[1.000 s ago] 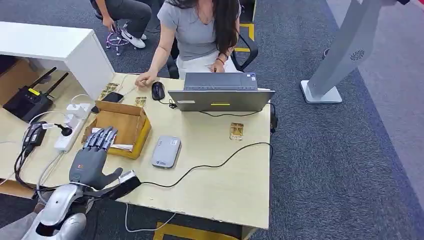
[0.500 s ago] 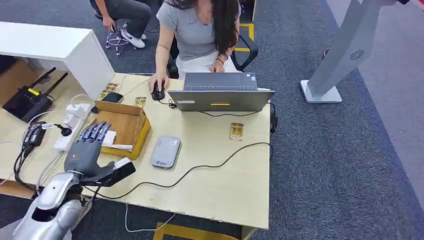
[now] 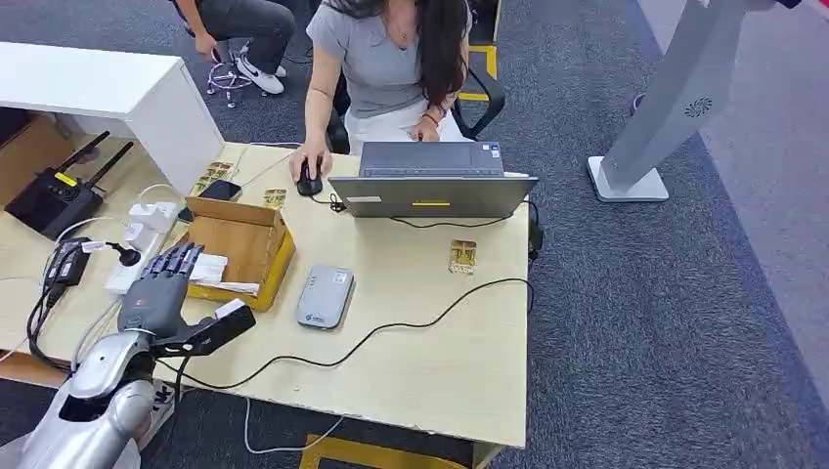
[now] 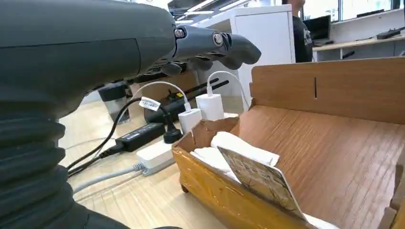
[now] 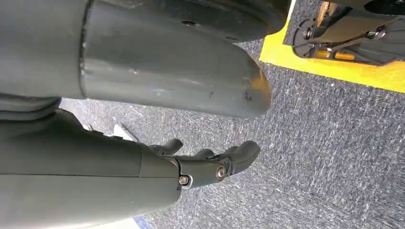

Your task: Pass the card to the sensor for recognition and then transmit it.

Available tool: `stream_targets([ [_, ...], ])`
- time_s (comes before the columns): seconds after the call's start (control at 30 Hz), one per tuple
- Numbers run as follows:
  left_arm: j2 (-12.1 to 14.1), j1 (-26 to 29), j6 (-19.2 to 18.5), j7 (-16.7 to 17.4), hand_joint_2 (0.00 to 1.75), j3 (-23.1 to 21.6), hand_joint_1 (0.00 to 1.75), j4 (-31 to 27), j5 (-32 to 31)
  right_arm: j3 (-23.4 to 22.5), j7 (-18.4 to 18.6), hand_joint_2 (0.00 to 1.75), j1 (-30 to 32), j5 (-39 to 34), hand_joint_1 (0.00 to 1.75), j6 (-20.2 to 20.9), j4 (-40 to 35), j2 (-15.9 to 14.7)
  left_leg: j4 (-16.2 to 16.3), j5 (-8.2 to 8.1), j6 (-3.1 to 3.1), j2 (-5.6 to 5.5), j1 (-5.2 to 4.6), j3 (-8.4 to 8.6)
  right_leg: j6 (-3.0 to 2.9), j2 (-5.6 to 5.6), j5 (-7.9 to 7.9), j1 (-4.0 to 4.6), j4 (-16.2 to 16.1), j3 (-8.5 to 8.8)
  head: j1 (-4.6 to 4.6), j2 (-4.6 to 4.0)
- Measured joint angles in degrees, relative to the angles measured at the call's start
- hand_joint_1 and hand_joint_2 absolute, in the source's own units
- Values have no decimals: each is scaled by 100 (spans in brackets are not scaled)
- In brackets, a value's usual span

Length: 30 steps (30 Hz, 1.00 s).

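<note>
A card (image 4: 260, 183) leans against the near wall of the open cardboard box (image 3: 256, 256), beside white padding (image 3: 208, 267); it shows as a pale strip (image 3: 238, 287) from the head view. My left hand (image 3: 156, 291) hovers at the box's left front corner, fingers (image 4: 224, 45) spread, holding nothing. The grey sensor (image 3: 325, 296) lies flat on the table just right of the box. My right hand (image 5: 210, 164) hangs low over grey carpet, fingers loosely extended and empty.
A person sits behind an open laptop (image 3: 431, 182), one hand on a mouse (image 3: 309, 178). Another card (image 3: 462, 256) lies right of the sensor, more cards (image 3: 210, 177) by a phone. A power strip (image 3: 140, 246), chargers and a black cable (image 3: 411, 322) crowd the table.
My left hand has drawn back and to the left, from over the box's front wall to its left corner. The person's hand moved onto the mouse.
</note>
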Motion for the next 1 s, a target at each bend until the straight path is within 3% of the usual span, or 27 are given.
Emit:
stream_targets([
  [0.67,-48,-238,-33,68,175,4,0,592,-70,9,2,0,-5,144,0,50,0,0,0,0,0,1,0,1,0,0,0,0,0,-1,0,0],
  [1.0,-236,-438,13,55,175,2,0,826,-197,52,-15,0,-19,221,0,66,0,0,0,1,-1,1,0,1,0,1,1,0,0,-1,0,0],
])
